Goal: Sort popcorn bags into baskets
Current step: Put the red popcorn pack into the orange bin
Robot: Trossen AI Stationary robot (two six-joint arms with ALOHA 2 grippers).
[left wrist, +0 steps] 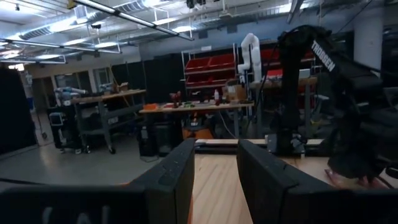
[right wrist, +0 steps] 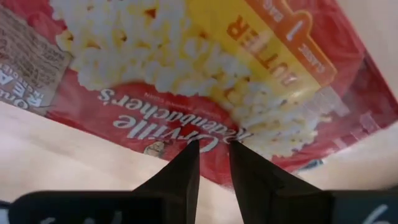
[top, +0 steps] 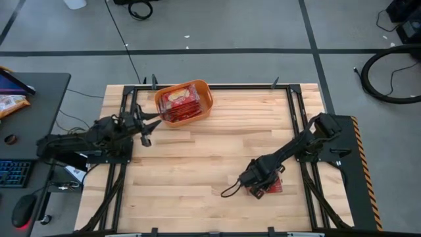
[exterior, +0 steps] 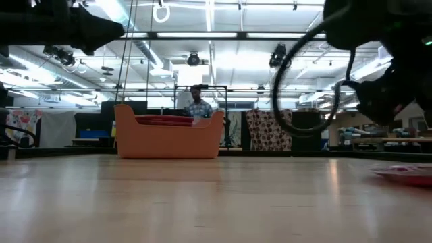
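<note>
Hovering low over a popcorn bag (right wrist: 205,81) on the counter (top: 197,164).
Right tool (right wrist: 214,152) narrowly parted just above it, gripping nothing; left tool (left wrist: 214,168) slightly apart, empty, beside the orange basket (top: 205,99) of bags.

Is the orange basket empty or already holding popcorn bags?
Holding bags: red popcorn bags lie stacked inside the orange basket, showing above its rim in the low view.

You see a pale wooden plank table (top: 197,164) carrying an orange plastic basket (top: 206,99) near its far edge and one flat red popcorn bag (top: 273,187) near the right.
</note>
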